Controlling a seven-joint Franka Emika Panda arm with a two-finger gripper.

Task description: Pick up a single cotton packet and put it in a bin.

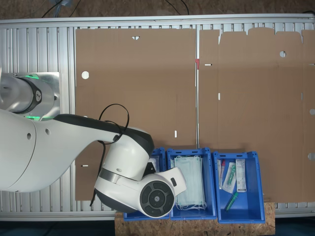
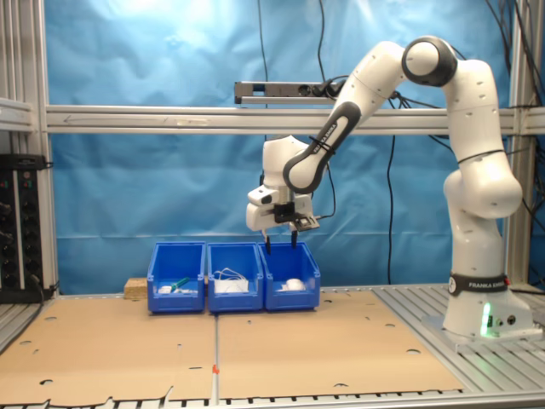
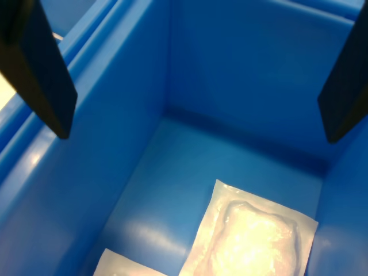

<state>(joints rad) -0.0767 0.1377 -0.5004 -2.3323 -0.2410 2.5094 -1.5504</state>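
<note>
Cotton packet (image 3: 250,236): clear square, white wad, lying flat on the floor of the bin (image 3: 218,75); corner of a second packet (image 3: 123,265) just beside it. Tool (image 2: 281,243): black fingers (image 3: 40,69) spread apart, holding nothing, hanging above the bin's rim. Bin stands at the end of a row of three blue bins in the second exterior view; masks bin (image 1: 189,155) and tubes bin (image 1: 256,196) alongside. Counter (image 2: 255,349): brown cardboard sheets over ribbed aluminium. Backdrop (image 2: 153,187): blue curtain behind aluminium framing.

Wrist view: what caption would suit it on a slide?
Open hand poised over a blue bin, a cotton packet lying on its floor.
</note>
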